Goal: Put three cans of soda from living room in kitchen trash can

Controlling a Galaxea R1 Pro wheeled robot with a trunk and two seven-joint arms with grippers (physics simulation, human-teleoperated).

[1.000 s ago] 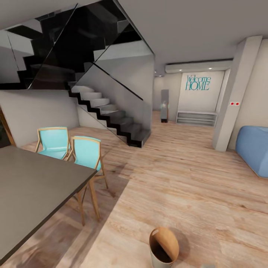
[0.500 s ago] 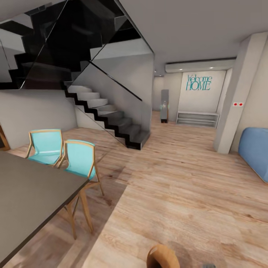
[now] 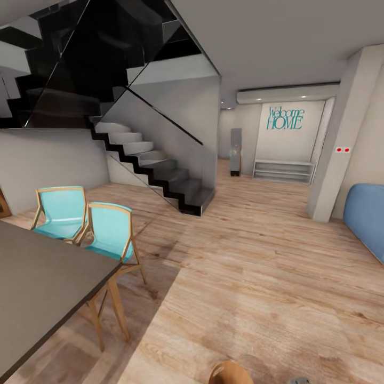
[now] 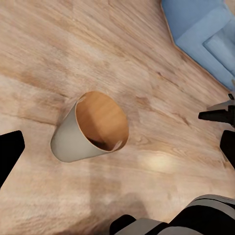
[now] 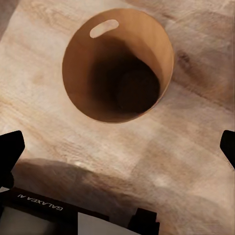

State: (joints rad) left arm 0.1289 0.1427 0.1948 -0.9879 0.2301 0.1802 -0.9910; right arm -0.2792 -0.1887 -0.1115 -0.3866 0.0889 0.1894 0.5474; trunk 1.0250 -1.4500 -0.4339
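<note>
My view has slid since a moment ago. The bin [image 3: 230, 372] sat in full sight low in my head view; now just its brown rim peeks up at the very bottom edge. The table [image 3: 37, 277] and the two blue chairs [image 3: 85, 224] have slid to the left too. I think that is me rolling and turning, not the things moving. The bin stands on the wood floor [image 3: 256, 277], right under my arms.

My left gripper [image 4: 117, 147] is spread wide, its dark fingertips [image 4: 10, 152] far out at the sides, with nothing between them. It looks down at the bin [image 4: 90, 129], which seems to tip to one side from here. My right gripper [image 5: 117, 147] is spread wide too and holds nothing. It looks straight down into the bin [image 5: 117, 63]. Inside is brown and dark at the bottom, and I see no orange can in there.

So I think I have no can yet. I guess I am setting off to look for them, and the job is at its start.

Ahead are the black stairs [image 3: 154, 165], a grey post [image 3: 338, 138] and a blue sofa [image 3: 368, 213] on the right. The way down the middle looks open. The table and chairs are close on my left, so I should turn with care. The bin is near my base, and I could bump it.
</note>
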